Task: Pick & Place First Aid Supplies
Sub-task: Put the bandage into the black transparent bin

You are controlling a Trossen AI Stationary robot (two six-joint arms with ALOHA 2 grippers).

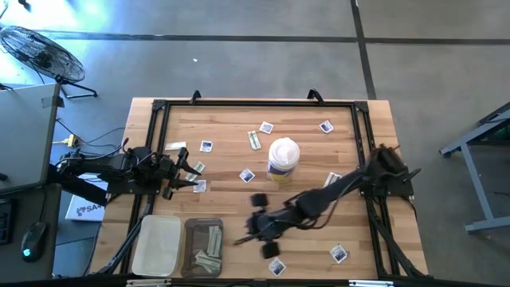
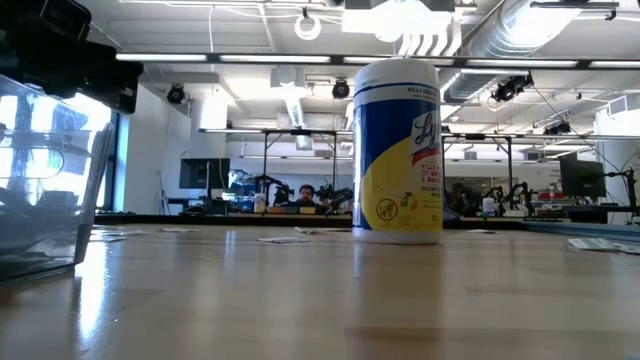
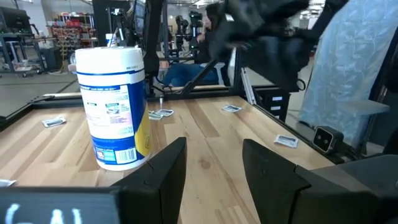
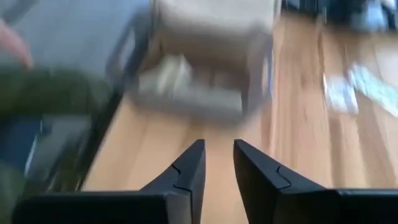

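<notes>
Some strips lie in the clear bin (image 1: 204,245); many packets (image 1: 266,127) wait on the counter (image 1: 319,151); right gripper (image 4: 216,163) jaws slightly apart, empty; left gripper (image 3: 214,163) jaws partly open, empty

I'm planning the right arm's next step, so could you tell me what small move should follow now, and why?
Probably swing the right pincer back toward a loose square packet near the table's front edge. Its fingers stand apart with nothing between them, next to the clear bin that already holds strips, and many packets remain scattered on the table.
</notes>
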